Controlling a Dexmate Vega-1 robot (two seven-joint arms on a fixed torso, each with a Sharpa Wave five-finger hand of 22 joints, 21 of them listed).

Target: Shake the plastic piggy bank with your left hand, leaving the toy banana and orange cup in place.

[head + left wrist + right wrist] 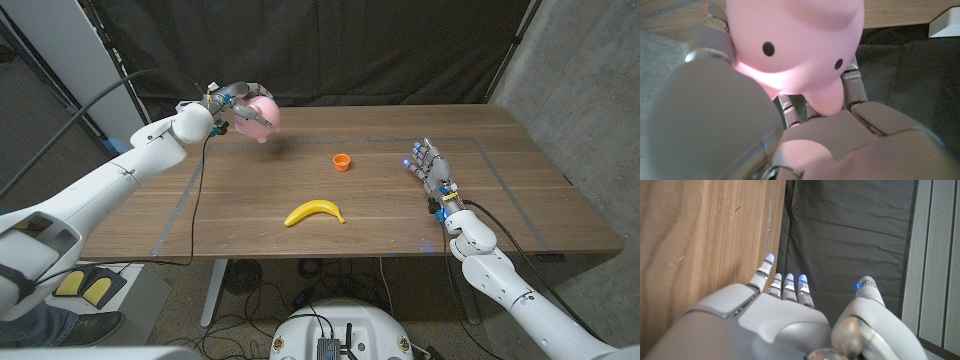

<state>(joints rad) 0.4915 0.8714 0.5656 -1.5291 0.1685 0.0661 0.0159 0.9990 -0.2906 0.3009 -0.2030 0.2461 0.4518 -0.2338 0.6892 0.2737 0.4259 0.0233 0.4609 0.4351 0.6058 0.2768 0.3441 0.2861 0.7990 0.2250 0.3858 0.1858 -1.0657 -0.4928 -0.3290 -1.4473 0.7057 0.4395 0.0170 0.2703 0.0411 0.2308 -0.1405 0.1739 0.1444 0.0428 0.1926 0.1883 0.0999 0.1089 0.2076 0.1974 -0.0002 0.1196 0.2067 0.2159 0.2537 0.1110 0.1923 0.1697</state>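
Observation:
My left hand [232,103] grips the pink plastic piggy bank [262,117] and holds it in the air above the table's far left part. Up close, the pig's pink body [800,45] with two black dots sits between my left hand's fingers [710,100]. The yellow toy banana [314,212] lies on the table near the front middle. The small orange cup [342,161] stands upright behind it. My right hand [430,170] is at the table's right side, fingers apart and holding nothing; its fingers [785,285] point over the table toward the far edge.
The wooden table [520,200] has a thin taped rectangle marked on it. Black curtain hangs behind it. A black cable runs from my left wrist down over the table's left front edge [195,220].

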